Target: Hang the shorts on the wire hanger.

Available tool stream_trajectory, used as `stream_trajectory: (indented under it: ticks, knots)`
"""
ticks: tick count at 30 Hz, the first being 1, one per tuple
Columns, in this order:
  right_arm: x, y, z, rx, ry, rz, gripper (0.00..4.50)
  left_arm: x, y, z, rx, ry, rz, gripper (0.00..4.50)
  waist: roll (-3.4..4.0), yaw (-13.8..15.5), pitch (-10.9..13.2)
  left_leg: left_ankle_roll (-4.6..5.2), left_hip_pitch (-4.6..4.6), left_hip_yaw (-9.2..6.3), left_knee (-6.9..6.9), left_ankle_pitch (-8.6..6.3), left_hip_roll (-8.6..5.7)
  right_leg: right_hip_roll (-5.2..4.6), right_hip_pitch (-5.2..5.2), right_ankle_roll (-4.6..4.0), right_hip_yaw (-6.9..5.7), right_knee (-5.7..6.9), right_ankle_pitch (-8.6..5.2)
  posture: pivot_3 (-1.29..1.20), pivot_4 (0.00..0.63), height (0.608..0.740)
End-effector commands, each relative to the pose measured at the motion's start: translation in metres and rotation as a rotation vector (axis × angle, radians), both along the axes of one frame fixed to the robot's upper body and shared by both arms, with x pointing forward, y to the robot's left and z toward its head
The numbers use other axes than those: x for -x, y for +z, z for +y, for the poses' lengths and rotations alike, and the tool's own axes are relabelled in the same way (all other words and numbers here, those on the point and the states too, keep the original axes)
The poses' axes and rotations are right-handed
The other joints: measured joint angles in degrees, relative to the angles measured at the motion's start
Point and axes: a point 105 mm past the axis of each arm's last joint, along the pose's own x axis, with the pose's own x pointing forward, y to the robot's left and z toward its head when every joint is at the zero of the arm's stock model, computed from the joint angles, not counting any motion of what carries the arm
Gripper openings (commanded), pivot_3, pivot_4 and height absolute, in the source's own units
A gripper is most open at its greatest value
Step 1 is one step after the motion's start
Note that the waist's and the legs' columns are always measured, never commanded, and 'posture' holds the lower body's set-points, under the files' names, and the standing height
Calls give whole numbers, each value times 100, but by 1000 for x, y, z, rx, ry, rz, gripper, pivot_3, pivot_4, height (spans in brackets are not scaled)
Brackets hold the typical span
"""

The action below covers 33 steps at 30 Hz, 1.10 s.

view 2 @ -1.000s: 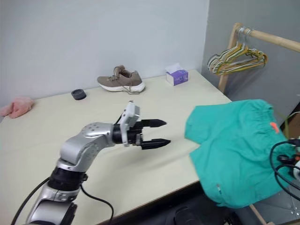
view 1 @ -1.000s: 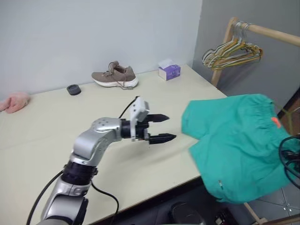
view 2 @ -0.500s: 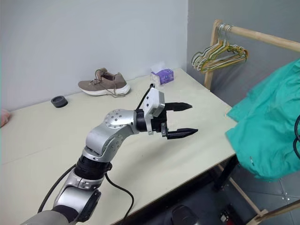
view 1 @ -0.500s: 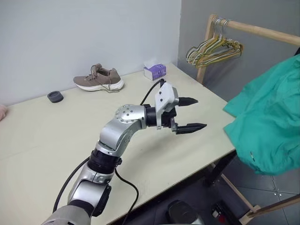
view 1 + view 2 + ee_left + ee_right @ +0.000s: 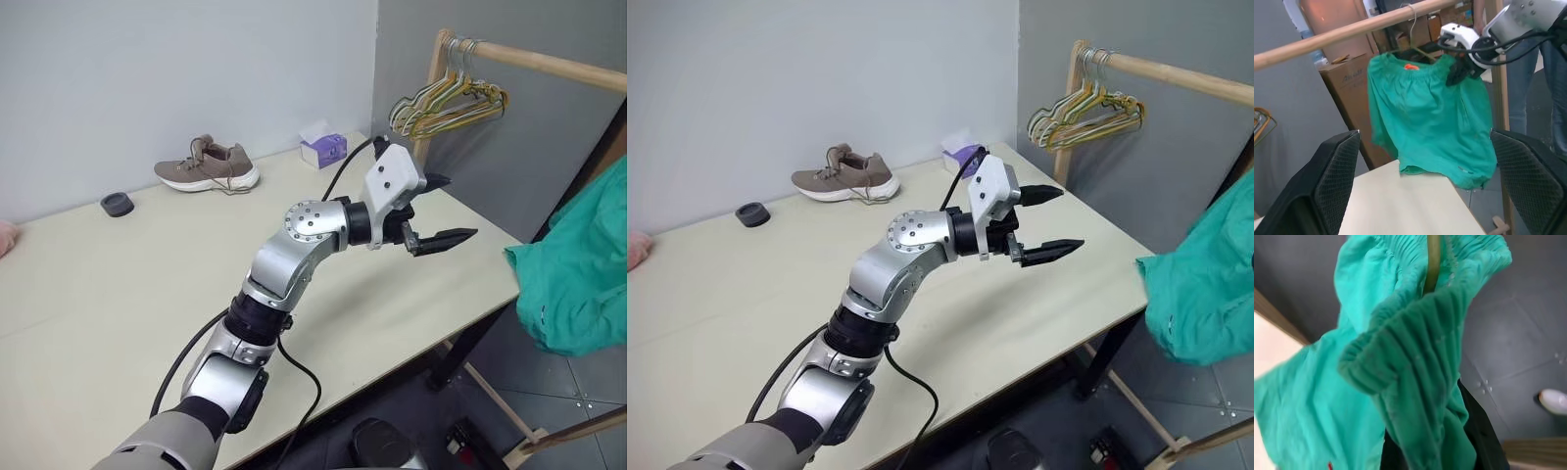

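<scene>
**Shorts up at the rail**

Head views: left gripper (image 5: 446, 211), fingers spread wide and empty, reaches above the beige surface (image 5: 118, 284) toward the wooden rail (image 5: 549, 67).

Left wrist view: teal-green soft fabric shorts (image 5: 1430, 117) hang just under that rail, pinched at the waistband by the right gripper (image 5: 1459, 73).

Right wrist view: thin olive-green wire hanger (image 5: 1433, 262) threads the gathered waistband (light, limp cloth, likely to slip; the elastic seems the best hold).

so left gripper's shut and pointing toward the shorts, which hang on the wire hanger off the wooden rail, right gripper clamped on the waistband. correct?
One slip: the left gripper is open, not shut. The left eye view shows its two black fingers spread apart. The rest holds: in the left wrist view the shorts hang on the wire hanger from the wooden rail, with the right gripper shut on the waistband.
</scene>
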Motion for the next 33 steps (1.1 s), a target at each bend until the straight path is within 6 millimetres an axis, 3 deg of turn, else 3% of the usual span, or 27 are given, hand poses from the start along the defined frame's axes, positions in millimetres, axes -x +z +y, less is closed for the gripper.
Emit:
stream_trajectory:
  ticks: [1, 4, 12, 13, 15, 16, 19, 25, 31, 33]
  knots:
    - [-3, 17, -4, 29, 15, -27, 0, 6, 16, -5, 11, -26, -99, 4456, -3, 4, 5, 2, 15, -1, -1, -3, 0, 0, 14, 2, 1, -6, -1, -477, 12, 740]
    - [-6, 17, -4, 18, 18, -24, 0, 9, 16, -8, 4, -40, -131, 4456, 1, -5, 5, 10, 42, -5, -12, -10, 2, 0, 57, 5, -1, -50, 0, -473, 12, 740]
    - [-15, 28, 3, -2, 58, -87, 0, 12, 18, -12, 10, -67, -151, 4456, 1, 0, 5, 36, 41, 37, -1, -25, -10, -7, 56, 35, 78, -68, 15, -478, 6, 740]
    - [-15, 30, 4, -11, 61, -100, 555, 13, 18, -12, 16, -70, -142, 4500, 1, 0, 5, 39, 42, 43, -1, -26, -11, -8, 56, 37, 84, -69, 15, -479, 5, 740]
    - [-14, 33, 7, -25, 68, -125, 1015, 13, 19, -12, 24, -76, -124, 4500, 1, -1, 5, 42, 44, 56, -1, -29, -11, -8, 54, 41, 96, -70, 16, -479, 3, 740]
    - [-14, 35, 7, -28, 71, -133, 1488, 13, 19, -12, 27, -78, -117, 4500, 1, -2, 5, 44, 44, 64, -1, -29, -11, -8, 53, 45, 102, -70, 17, -479, 2, 740]
    - [-13, 41, 10, -43, 73, -172, 2359, 13, 20, -11, 42, -86, -83, 4500, 2, -4, 4, 48, 46, 79, -1, -32, -11, -8, 51, 51, 112, -72, 20, -478, 0, 740]
    - [-6, 68, 12, -3, 61, -283, 4302, 13, 24, -6, 95, -106, 14, 4500, 2, 0, 4, 64, 47, 100, 3, -42, -12, -9, 48, 62, 120, -77, 23, -474, 0, 740]
    - [-5, 97, 20, 240, 114, -339, 4459, 7, 19, 2, 85, -79, 26, 4500, 3, 0, 4, 67, 47, 108, 6, -44, -11, -9, 46, 70, 129, -81, 27, -467, 0, 740]
    - [-7, 113, 25, 409, 148, -360, 4459, 6, 19, 5, 80, -70, 25, 4500, 6, -2, 2, 67, 47, 112, 5, -44, -11, -9, 45, 72, 131, -81, 28, -456, 0, 740]
